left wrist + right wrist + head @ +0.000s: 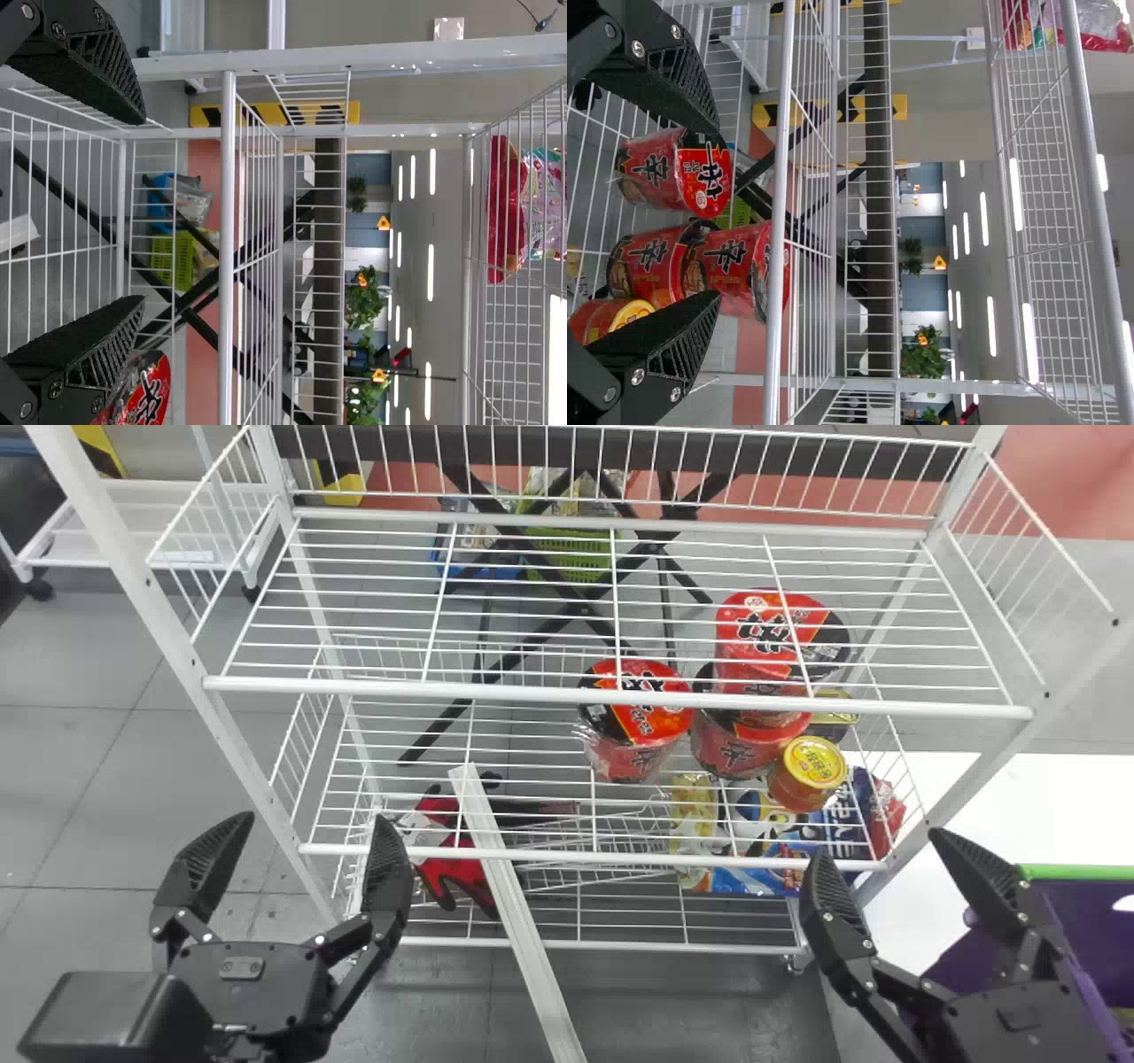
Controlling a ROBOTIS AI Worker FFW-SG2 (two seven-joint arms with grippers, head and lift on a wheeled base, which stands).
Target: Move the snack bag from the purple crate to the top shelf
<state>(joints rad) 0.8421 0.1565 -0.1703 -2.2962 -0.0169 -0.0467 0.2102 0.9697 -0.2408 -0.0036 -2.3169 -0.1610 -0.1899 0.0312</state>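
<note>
Red snack bag (pixel 507 204) on top shelf (pixel 1096 195), seen through the wires; can't tell if it's the task's one. Left pincer (pixel 310 819) apart, nothing between, in front of the rack. Right pincer (pixel 880 843) same, just beside purple crate (pixel 1094 912) on white bench (pixel 930 784). Red noodle tubs (pixel 640 704) on a lower shelf.
</note>
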